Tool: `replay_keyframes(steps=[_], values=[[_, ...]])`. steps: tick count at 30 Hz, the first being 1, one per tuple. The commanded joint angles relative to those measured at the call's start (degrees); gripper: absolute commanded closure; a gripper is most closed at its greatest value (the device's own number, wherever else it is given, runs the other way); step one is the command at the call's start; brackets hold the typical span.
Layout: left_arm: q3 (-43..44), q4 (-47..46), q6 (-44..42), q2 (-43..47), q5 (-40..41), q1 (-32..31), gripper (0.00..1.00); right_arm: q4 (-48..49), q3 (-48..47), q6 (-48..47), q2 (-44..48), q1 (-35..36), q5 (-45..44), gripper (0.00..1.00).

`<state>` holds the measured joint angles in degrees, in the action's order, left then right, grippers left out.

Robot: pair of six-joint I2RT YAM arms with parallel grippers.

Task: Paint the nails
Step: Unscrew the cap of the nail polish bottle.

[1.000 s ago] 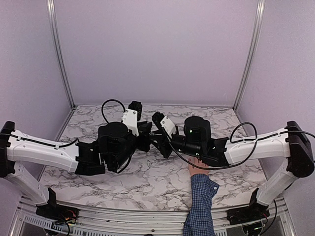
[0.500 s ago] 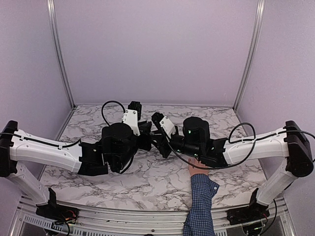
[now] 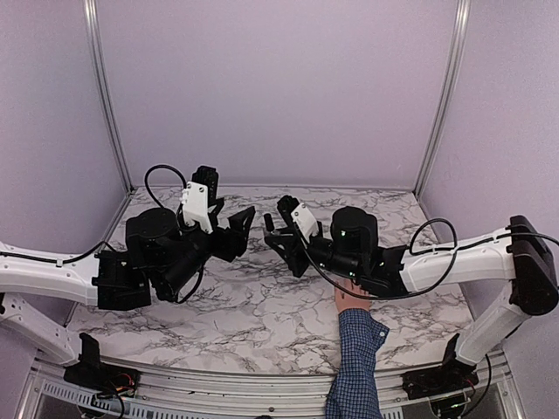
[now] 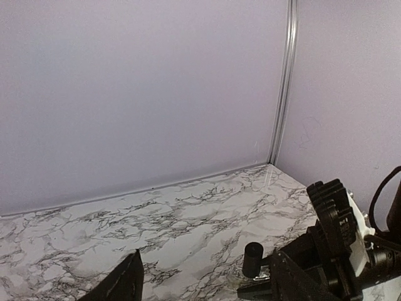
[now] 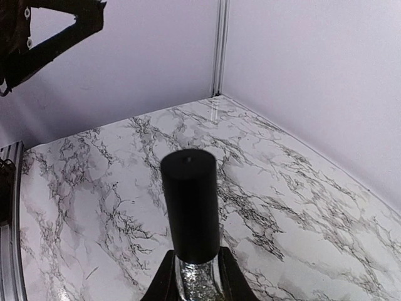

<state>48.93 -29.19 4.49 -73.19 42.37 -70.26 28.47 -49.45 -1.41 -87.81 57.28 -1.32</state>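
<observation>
marbled counter [image 3: 262, 305], lilac walls [image 3: 279, 87]. left tool [image 3: 241, 229] wide, empty; right tool [image 3: 278, 236] clamps a dark-capped bottle [image 5: 190, 207]. hand [image 3: 347, 300] lies near the counter's near edge; nails hidden under the right arm [image 3: 437, 262].

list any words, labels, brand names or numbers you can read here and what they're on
No text can be read in any view.
Bottle, held in the right gripper: plain dark cap, glittery glass below, no label showing.
Table: marble veining only, no print.
Shirt sleeve: checked pattern, no lettering.
Green light on the right arm: a lit dot, not a sign or number.
</observation>
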Motion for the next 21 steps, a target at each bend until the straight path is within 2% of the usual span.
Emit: replay_keyframes(steps=[1, 5, 9, 11, 15, 21], values=[[-4.67, -0.11, -4.23, 6.95, -9.92, 2.26, 0.26, 1.26, 1.19, 1.03, 3.41, -1.30, 4.53, 1.00], [-7.43, 2.15, -6.29, 12.23, -22.97, 6.19, 0.18, 2.26, 3.57, 0.44, 5.61, -2.37, 13.74, 1.00], [-8.38, 5.94, -11.06, 15.82, -42.77, 8.44, 0.10, -0.24, 3.65, -2.18, 6.22, -2.70, 30.41, 1.00], [-8.12, 7.95, -13.73, 16.51, -50.91, 8.47, 0.10, -0.87, 3.72, -2.57, 6.12, -2.73, 38.51, 1.00], [-8.72, 8.80, -17.48, 16.92, -60.63, 8.47, 0.11, -3.37, 2.74, -2.95, 5.60, -2.62, 50.77, 1.00], [-7.75, 8.80, -19.30, 14.08, -71.85, 8.47, 0.20, -9.89, -0.03, -6.09, 5.47, -1.71, 58.57, 1.00]])
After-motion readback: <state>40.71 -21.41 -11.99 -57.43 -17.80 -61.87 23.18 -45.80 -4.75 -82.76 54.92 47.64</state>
